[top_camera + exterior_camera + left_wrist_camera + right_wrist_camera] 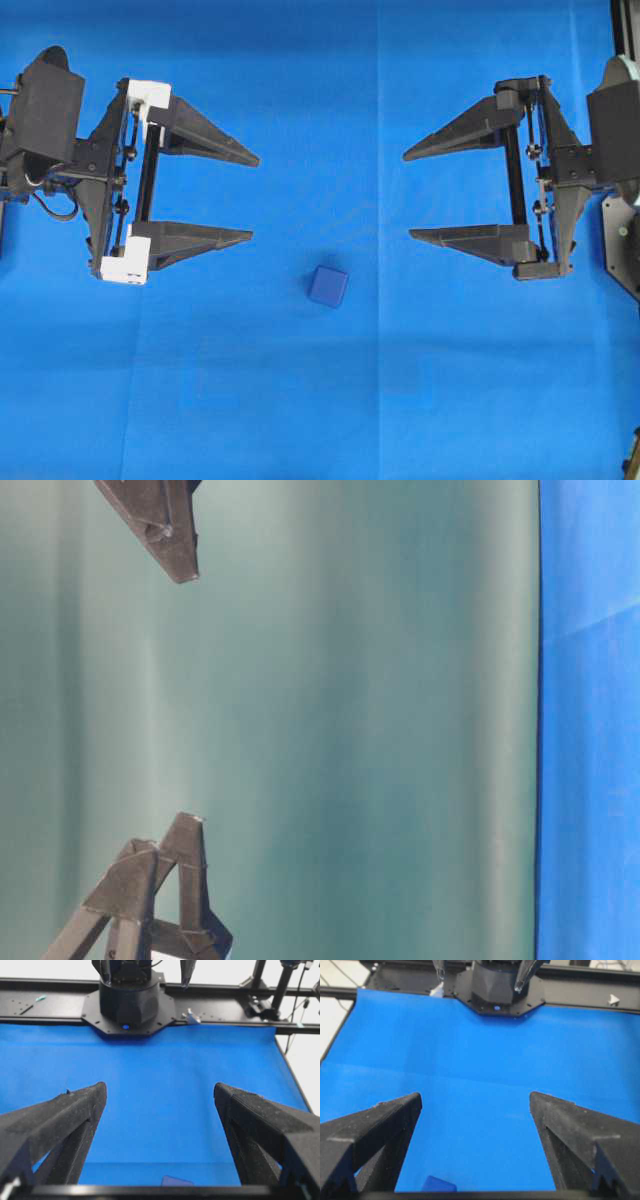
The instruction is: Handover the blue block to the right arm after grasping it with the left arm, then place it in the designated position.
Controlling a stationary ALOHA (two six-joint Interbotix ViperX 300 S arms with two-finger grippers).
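The blue block [328,286] is a small dark-blue cube lying on the blue cloth near the middle, a little toward the front. My left gripper [253,197], with white blocks at its finger bases, hangs open and empty at the left, its nearer fingertip to the upper left of the block. My right gripper [408,195], all black, hangs open and empty at the right, facing the left one. Only a sliver of the block shows at the bottom edge of the left wrist view [176,1181] and of the right wrist view [439,1184].
The blue cloth [320,400] covers the table. The arm bases stand at the far ends of the wrist views [129,1000] [501,985] on black frame rails. The table-level view shows only fingertips against a green backdrop.
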